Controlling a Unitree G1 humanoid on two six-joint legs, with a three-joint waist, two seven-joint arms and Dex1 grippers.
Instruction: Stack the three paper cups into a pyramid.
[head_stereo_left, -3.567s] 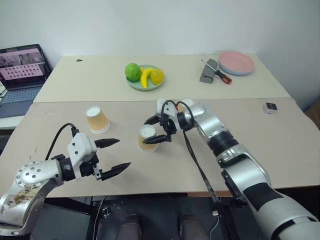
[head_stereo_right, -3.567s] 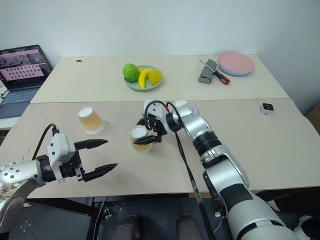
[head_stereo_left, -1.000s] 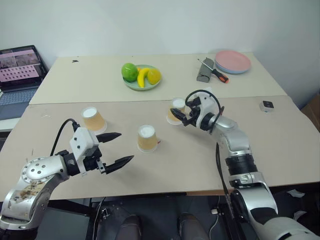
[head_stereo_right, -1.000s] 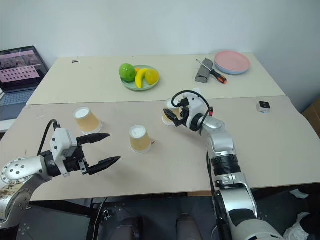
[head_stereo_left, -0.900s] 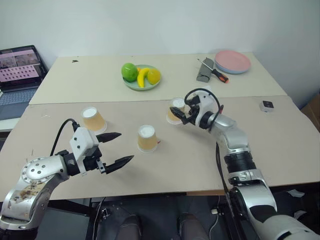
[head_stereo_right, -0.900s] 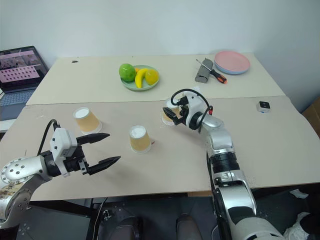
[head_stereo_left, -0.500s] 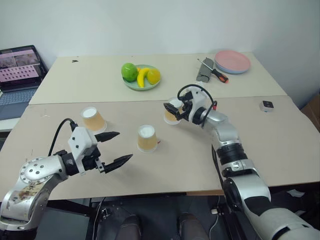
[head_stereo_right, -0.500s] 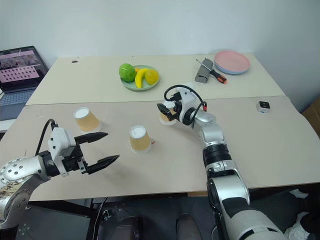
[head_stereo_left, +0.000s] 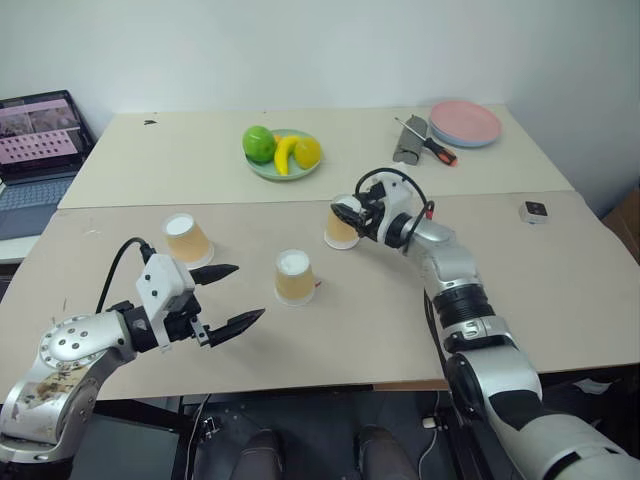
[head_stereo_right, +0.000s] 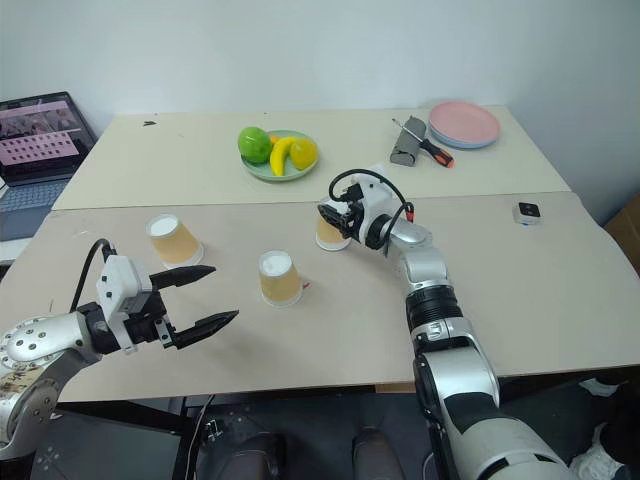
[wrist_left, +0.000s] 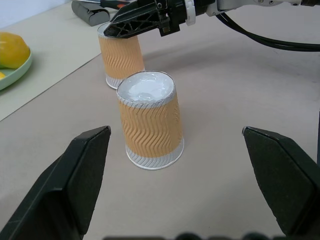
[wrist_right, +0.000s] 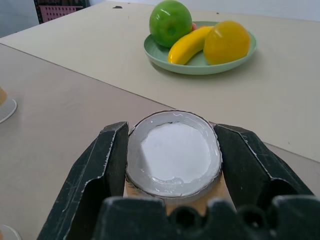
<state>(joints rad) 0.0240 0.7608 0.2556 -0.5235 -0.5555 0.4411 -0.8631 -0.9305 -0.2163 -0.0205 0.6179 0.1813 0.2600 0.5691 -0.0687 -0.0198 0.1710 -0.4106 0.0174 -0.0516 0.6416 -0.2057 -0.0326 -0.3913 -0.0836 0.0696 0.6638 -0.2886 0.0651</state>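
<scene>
Three tan-orange paper cups stand upside down, white bases up, on the near table. The left cup (head_stereo_left: 187, 238) and the middle cup (head_stereo_left: 293, 277) stand free. My right gripper (head_stereo_left: 345, 212) is shut on the upper part of the third cup (head_stereo_left: 340, 228), its black fingers (wrist_right: 111, 156) pressed against both sides of the white base (wrist_right: 172, 150). My left gripper (head_stereo_left: 249, 291) hangs open at the near left, pointing towards the middle cup (wrist_left: 151, 125) with nothing between its fingers. No cup rests on another.
On the far table stand a green plate of fruit (head_stereo_left: 286, 152), a grey block with a screwdriver (head_stereo_left: 424, 142) and pink plates (head_stereo_left: 465, 123). A laptop (head_stereo_left: 38, 140) sits at far left. A small black device (head_stereo_left: 538, 210) lies at the right.
My right gripper left the middle cup, reached to the third cup and closed on it, shifting it slightly left. My left gripper stayed still and open.
</scene>
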